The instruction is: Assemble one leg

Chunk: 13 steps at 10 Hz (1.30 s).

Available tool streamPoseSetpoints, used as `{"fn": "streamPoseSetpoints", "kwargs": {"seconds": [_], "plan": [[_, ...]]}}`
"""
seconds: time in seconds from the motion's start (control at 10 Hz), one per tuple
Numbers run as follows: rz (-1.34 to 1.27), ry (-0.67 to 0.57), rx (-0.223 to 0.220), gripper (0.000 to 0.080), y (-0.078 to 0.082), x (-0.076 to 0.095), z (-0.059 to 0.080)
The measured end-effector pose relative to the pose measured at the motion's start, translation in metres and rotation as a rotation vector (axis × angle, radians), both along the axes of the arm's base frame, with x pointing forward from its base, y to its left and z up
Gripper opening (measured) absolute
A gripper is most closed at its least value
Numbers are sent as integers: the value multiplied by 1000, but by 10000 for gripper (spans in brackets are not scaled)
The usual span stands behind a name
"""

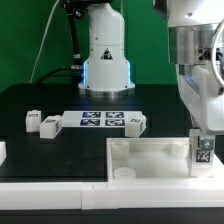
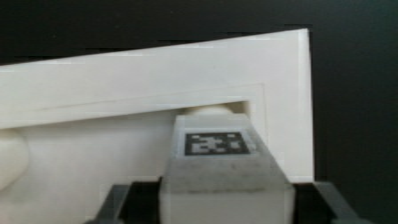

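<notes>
Your fingers (image 1: 203, 150) grip the leg (image 2: 215, 150) upright, tag facing out. Directly beneath the fingers sits the panel's (image 1: 150, 152) corner socket; you hold it vertical, apparently so it seats squarely.

Arm reaches straight down at exterior view's right; gripper (image 1: 203, 150) fingers clamped on the leg (image 1: 203, 152), vertical.
</notes>
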State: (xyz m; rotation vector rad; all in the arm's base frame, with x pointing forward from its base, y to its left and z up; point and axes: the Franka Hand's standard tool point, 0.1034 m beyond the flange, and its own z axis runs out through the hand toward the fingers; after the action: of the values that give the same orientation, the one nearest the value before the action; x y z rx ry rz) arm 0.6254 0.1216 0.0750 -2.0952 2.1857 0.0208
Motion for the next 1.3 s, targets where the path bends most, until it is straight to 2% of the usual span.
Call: {"fn": "streamPoseSetpoints", "kwargs": {"seconds": [0.1,0.2,0.3,0.4,1.3], "plan": [[3,0,0,468,0,0,0],[51,-6,-5,468,0,0,0],[221,-33,-24,607,0,2,1],[372,-50,-39,636,3,3,1],[1377,-100,-157,648,3,2,1]]}}
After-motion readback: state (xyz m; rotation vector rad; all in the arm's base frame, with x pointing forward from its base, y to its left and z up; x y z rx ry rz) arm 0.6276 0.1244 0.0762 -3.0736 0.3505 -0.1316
